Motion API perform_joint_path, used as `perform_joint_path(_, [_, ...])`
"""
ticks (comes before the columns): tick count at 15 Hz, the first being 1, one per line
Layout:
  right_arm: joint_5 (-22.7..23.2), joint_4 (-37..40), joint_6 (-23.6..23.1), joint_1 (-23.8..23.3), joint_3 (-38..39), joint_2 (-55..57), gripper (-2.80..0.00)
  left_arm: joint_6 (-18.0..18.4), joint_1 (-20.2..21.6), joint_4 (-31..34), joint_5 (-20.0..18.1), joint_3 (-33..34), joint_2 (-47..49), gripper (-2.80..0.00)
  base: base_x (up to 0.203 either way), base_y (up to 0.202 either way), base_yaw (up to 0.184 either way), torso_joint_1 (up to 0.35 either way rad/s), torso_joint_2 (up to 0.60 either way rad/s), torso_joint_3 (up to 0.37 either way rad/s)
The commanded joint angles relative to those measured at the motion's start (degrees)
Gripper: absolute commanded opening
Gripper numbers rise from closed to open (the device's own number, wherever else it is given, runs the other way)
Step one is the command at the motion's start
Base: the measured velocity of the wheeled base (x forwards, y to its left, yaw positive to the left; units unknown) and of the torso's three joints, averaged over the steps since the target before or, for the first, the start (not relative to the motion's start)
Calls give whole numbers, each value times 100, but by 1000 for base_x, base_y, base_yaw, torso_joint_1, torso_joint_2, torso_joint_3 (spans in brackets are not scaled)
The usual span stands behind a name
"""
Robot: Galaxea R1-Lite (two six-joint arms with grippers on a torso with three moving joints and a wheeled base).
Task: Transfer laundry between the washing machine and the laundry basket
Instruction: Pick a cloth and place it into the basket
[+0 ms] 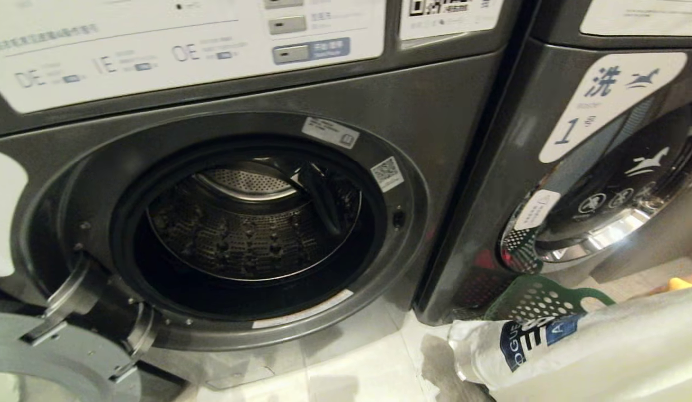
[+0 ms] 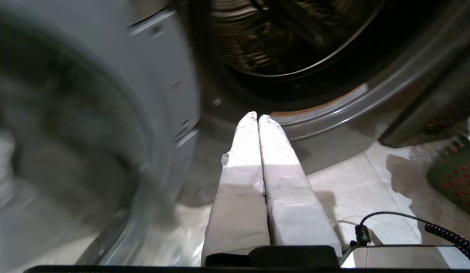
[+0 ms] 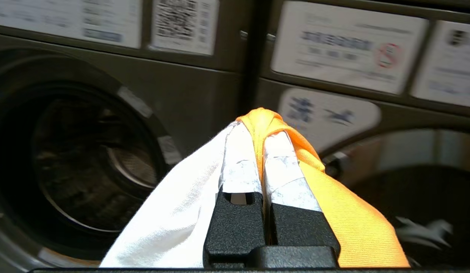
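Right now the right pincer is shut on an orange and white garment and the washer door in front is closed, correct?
Not quite. The washing machine door is swung open, and the head view shows the bare drum behind it. The rest holds: the right pincer is shut on the orange and white garment.

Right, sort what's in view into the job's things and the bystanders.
Job:
- open washing machine, drum empty
- green laundry basket on the floor to its right
- orange and white garment, pinched in the right tool
- left tool, shut and empty, low by the door

Bystanders:
- neighbouring machine, door closed
- instruction labels
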Motion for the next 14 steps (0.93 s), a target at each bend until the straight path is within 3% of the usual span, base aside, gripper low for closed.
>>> perform_joint_path(1, [-169,-35,26,-119,-79,219,-280,-1,1,-2,0,0,-6,-280,5,9,-171,2,0,4])
perform_joint_path(4, [-874,-3,416,-749,-256,755,-280,-1,1,6,0,0,-6,-280,-1,6,-140,1,3,5])
perform_joint_path(7, [-971,203,901,-1730,-275,1155,-280,-1,1,6,0,0,-6,-280,-1,3,-17,1,1,1])
perform_joint_path(10, [-994,830,1851,-2716,-531,1800,-280,-1,3,6,0,0,-6,-280,0,0,0,0,0,0])
perform_joint_path(14, [-962,1755,2930,-4025,-1548,2751,-280,-1,1,-1,0,0,-6,-280,0,0,0,0,0,0])
